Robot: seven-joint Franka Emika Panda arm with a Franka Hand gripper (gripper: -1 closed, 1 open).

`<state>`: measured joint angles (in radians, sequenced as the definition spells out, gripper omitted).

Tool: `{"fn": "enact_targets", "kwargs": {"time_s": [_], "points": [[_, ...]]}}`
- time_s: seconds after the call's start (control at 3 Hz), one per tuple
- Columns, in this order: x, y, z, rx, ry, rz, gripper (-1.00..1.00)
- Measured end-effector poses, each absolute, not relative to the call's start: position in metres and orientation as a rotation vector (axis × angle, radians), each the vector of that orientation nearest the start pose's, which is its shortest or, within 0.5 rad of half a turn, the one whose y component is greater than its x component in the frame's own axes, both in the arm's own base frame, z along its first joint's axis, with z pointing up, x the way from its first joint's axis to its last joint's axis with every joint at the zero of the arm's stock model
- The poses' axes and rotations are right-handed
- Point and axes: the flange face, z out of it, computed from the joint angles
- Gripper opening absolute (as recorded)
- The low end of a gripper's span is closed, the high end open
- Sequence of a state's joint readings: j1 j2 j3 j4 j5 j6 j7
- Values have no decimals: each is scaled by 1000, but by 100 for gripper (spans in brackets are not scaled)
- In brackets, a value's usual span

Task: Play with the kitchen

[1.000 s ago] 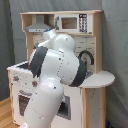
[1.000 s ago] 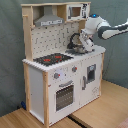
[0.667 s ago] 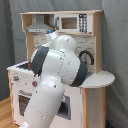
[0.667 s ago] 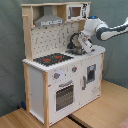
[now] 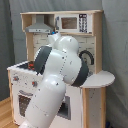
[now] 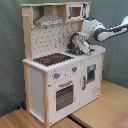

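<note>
The kitchen (image 6: pixel 60 75) is a tall toy of white panels and light wood. In the second exterior view it shows a red-ringed hob (image 6: pixel 52 59), an oven door (image 6: pixel 64 96), a range hood (image 6: pixel 49 21) and knobs (image 6: pixel 56 76). My arm reaches in from the second exterior view's right. My gripper (image 6: pixel 76 46) hangs low over the counter's sink end, just right of the hob. In the first exterior view my white arm (image 5: pixel 57 75) covers the middle of the kitchen (image 5: pixel 92 30) and hides the gripper. The black faucet (image 5: pixel 88 55) curves out behind the arm.
A rounded side shelf (image 5: pixel 100 79) juts from the kitchen on the first exterior view's right. A microwave panel (image 5: pixel 70 22) sits under the top board. A pegboard back wall (image 6: pixel 55 37) rises behind the hob. The kitchen stands on a wooden table (image 6: pixel 100 112) before a grey curtain.
My gripper has drifted slightly left and down over the counter in the second exterior view. The kitchen's parts have not moved.
</note>
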<state>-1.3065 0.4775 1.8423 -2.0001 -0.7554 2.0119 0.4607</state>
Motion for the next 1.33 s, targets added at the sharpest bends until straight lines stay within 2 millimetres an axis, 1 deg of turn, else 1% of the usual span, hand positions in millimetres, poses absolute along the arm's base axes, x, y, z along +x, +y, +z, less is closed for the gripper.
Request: {"fn": "enact_targets", "kwargs": {"time_s": [0.33, 0.67, 1.0, 1.33], "points": [[530, 182, 505, -3176, -564, -467, -100], [531, 182, 505, -3176, -565, -465, 100], [534, 179, 504, -3176, -568, -462, 100], [520, 226, 535, -3119, -670, -536, 100]]}}
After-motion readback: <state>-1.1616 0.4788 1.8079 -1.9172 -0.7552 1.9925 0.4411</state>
